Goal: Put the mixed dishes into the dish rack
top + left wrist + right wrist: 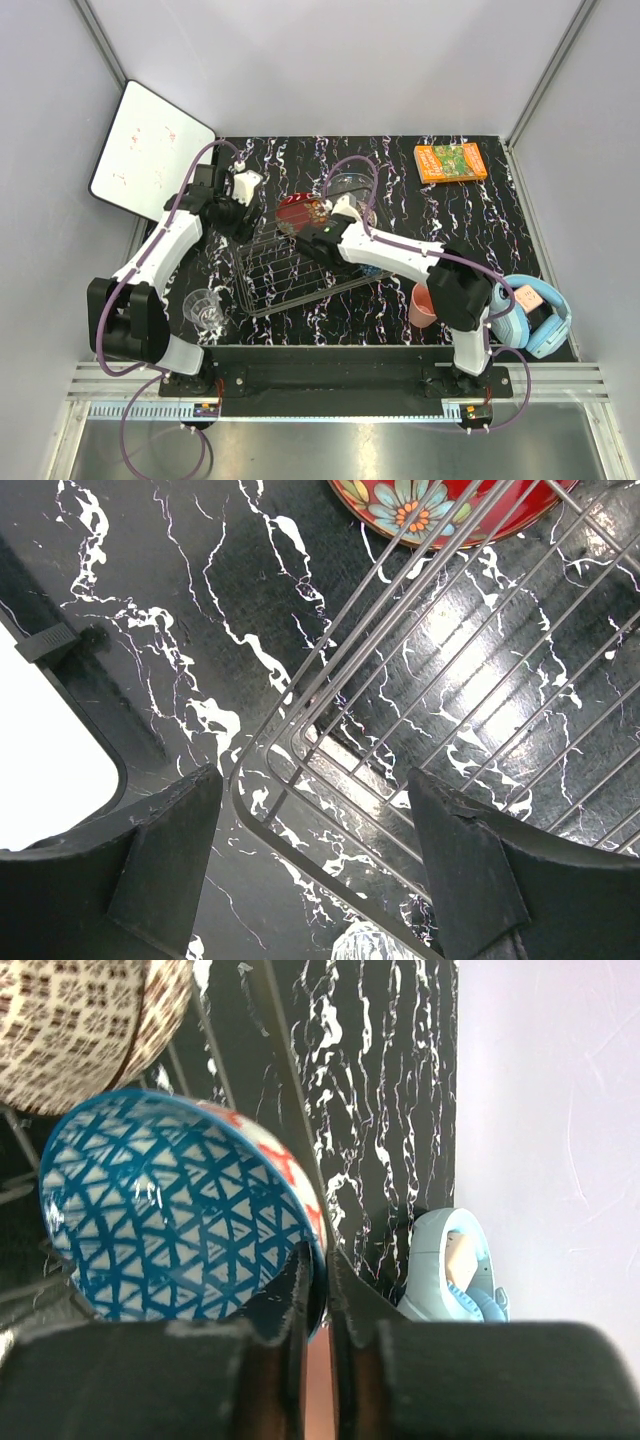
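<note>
Viewing from above: the left arm (165,250) runs forward from its base and bends right, with its wrist over the far left corner of the dish rack (285,275). The rack lies mid-table on the black marbled table (480,230). The right arm (400,250) stretches leftward, low across the rack's right side. The red gold-patterned dish (298,208) sits at the rack's far edge; inside or outside cannot be told. The clear glass bowl (352,188) is just behind it. The clear glass cup (205,308) lies beside the left arm, and the salmon-pink cup (422,305) is beside the right arm's base.

Left wrist view: the left gripper (318,790) points down at the rack's corner, fingers spread wide and holding nothing.

Right wrist view: the right gripper (322,1260) has its fingers drawn narrow, pinching the rim of the blue patterned bowl (170,1220), which stands on edge. Whether it rests in the rack cannot be told. The beige-brown patterned bowl (70,1030) is just beside it. The blue headphones (450,1260) lie beyond.
</note>
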`<state>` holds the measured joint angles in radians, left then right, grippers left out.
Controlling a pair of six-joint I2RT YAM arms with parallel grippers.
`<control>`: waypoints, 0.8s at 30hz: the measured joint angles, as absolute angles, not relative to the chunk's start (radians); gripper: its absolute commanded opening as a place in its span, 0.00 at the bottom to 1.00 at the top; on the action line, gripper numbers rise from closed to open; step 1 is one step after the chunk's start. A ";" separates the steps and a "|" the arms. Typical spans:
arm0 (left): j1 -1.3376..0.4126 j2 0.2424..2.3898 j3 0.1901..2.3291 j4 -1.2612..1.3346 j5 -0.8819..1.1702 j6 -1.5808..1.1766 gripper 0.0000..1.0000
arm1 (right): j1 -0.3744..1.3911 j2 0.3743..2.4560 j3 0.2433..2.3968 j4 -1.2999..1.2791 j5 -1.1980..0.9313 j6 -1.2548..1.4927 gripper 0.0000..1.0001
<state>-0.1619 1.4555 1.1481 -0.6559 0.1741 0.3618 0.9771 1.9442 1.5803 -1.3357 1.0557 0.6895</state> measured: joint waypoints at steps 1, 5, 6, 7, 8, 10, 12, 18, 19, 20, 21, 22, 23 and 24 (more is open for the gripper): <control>-0.162 1.456 1.147 -0.656 0.174 0.362 0.79 | 0.984 1.942 1.574 -1.336 1.054 0.690 0.26; -0.162 1.456 1.147 -0.657 0.174 0.361 0.79 | 1.018 1.915 1.549 -1.336 1.012 0.695 0.41; -0.162 1.456 1.147 -0.658 0.174 0.361 0.79 | 1.026 1.904 1.543 -1.337 1.000 0.696 0.46; -0.162 1.456 1.147 -0.658 0.174 0.362 0.79 | 1.032 1.895 1.541 -1.339 0.992 0.697 0.47; -0.162 1.456 1.147 -0.659 0.174 0.361 0.79 | 1.037 1.884 1.538 -1.340 0.976 0.696 0.47; -0.162 1.456 1.147 -0.659 0.172 0.362 0.79 | 1.042 1.859 1.536 -1.340 0.950 0.697 0.45; -0.162 1.456 1.146 -0.659 0.171 0.362 0.79 | 1.043 1.837 1.536 -1.340 0.940 0.698 0.40; -0.162 1.456 1.136 -0.660 0.161 0.363 0.79 | 1.044 1.761 1.557 -1.342 0.924 0.720 0.54; -0.162 1.456 1.136 -0.660 0.160 0.363 0.79 | 1.044 1.751 1.569 -1.344 0.928 0.727 0.53; -0.162 1.456 1.136 -0.660 0.160 0.363 0.79 | 1.042 1.740 1.588 -1.346 0.935 0.735 0.53; -0.162 1.456 1.136 -0.660 0.160 0.362 0.79 | 1.040 1.732 1.608 -1.347 0.950 0.746 0.60; -0.162 1.456 1.136 -0.660 0.160 0.362 0.79 | 1.035 1.726 1.625 -1.347 0.965 0.758 0.62; -0.162 1.457 1.136 -0.660 0.161 0.362 0.79 | 1.025 1.723 1.640 -1.346 0.981 0.773 0.62; -0.162 1.457 1.136 -0.660 0.161 0.362 0.79 | 1.010 1.723 1.650 -1.346 0.992 0.786 0.62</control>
<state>-0.1619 1.4570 1.1362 -0.6598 0.1608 0.3618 1.0103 1.7229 1.6501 -1.3460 0.9920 0.7856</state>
